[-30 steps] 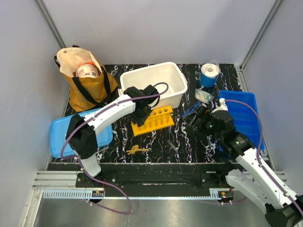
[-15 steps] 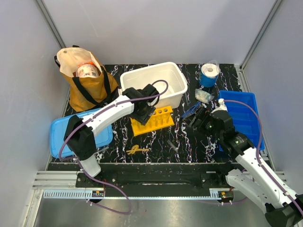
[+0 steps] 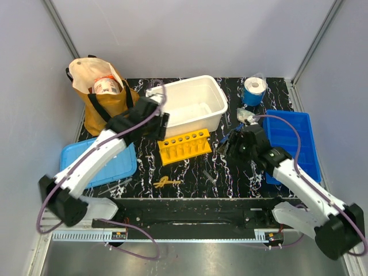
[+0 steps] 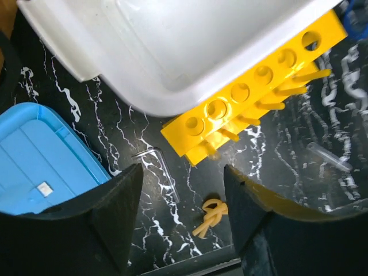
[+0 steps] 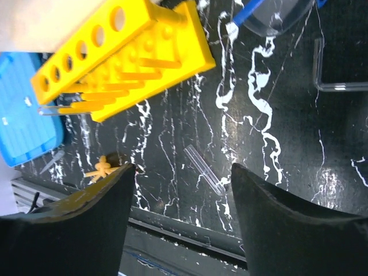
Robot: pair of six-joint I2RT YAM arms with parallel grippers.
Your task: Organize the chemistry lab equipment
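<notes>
A yellow test-tube rack [image 3: 184,145] stands in front of the white bin [image 3: 214,92]. A yellow-orange knotted piece [image 3: 165,183] lies near the front edge, with a thin clear tube [image 3: 210,176] to its right. Blue-framed safety glasses [image 3: 231,133] and a small clear packet [image 3: 248,117] lie right of the rack. My left gripper [image 3: 160,125] hovers by the bin's left end, open and empty; its wrist view looks down on the knotted piece [image 4: 211,217] and a tube [image 4: 164,167]. My right gripper [image 3: 230,146] is open above the tube [image 5: 204,169], empty.
A brown cloth bag [image 3: 103,100] stands at the back left, with a blue lid [image 3: 98,164] in front of it. A blue bin [image 3: 293,144] sits at the right, and a blue tape roll [image 3: 253,90] behind it. Another clear tube [image 5: 330,75] lies near the glasses [image 5: 276,14].
My left gripper let go at the yellow rack, opened, and drew back left toward the bin's end. My right gripper moved left over the table and narrowed a little.
</notes>
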